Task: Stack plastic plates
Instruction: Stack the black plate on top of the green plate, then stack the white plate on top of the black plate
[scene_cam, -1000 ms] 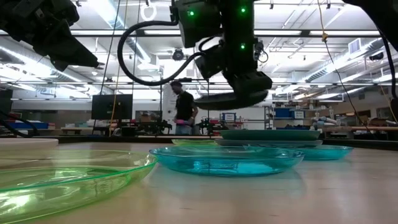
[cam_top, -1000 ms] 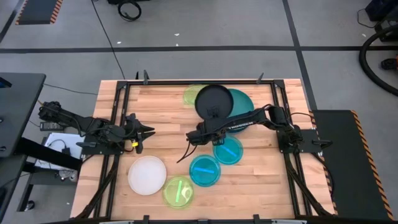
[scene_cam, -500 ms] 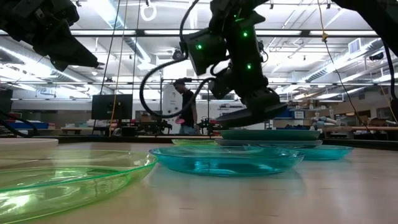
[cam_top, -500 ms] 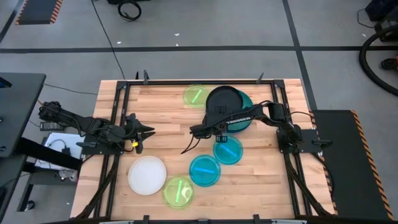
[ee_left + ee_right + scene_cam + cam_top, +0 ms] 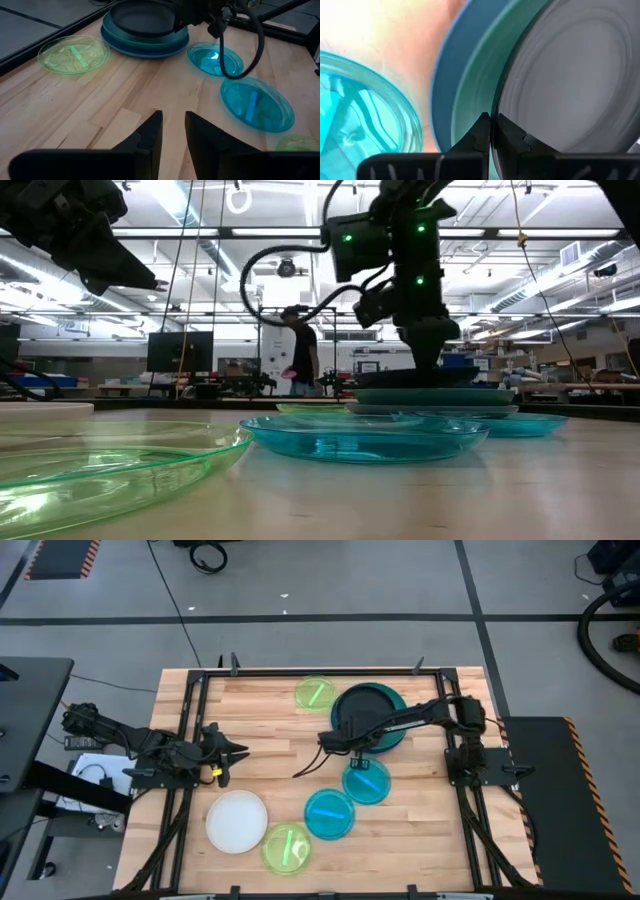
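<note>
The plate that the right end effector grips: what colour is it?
Black, best seen in the high view.

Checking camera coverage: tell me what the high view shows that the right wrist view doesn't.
Only the high view shows the white plate, both lime-green plates, and the left gripper waiting near the table's left edge. Only the right wrist view shows the right gripper pinching the black plate's rim. Both show the black plate on the teal plate.
</note>
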Action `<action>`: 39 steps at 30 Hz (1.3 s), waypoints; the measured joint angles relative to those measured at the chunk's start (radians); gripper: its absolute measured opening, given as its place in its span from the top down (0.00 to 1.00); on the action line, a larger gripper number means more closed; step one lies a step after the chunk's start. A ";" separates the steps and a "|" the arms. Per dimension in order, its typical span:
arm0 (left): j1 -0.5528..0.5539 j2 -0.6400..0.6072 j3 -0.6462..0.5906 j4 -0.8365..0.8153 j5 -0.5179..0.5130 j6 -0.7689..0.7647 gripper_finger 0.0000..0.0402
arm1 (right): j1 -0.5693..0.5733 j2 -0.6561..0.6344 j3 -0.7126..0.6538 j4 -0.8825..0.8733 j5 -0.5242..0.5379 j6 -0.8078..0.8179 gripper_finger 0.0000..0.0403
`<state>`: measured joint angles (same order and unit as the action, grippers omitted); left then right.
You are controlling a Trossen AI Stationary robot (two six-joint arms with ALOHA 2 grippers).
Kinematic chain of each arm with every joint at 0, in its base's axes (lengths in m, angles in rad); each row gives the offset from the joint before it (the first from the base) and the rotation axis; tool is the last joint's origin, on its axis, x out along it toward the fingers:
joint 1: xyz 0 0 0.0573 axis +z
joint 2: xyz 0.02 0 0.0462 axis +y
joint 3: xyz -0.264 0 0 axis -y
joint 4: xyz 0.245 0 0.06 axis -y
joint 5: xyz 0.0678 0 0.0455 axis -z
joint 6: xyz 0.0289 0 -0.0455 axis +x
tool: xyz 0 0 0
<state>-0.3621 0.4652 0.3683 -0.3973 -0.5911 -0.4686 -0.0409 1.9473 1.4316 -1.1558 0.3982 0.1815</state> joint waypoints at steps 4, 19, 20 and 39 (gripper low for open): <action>0.000 0.000 0.000 0.000 0.000 0.000 0.77 | -0.003 -0.046 -0.051 0.044 -0.005 0.010 0.94; 0.000 0.001 0.000 0.001 0.000 -0.002 0.77 | -0.028 -0.036 -0.127 0.119 -0.007 -0.009 0.94; 0.000 0.001 0.000 0.001 0.000 -0.002 0.77 | -0.030 -0.036 -0.132 0.125 -0.007 -0.009 0.94; -0.003 0.036 0.025 0.030 0.226 -0.117 0.78 | -0.002 -0.036 -0.005 0.060 0.016 -0.046 0.69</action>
<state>-0.3647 0.5014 0.3935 -0.3670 -0.3651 -0.5853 -0.0433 1.9110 1.4261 -1.0955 0.4141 0.1353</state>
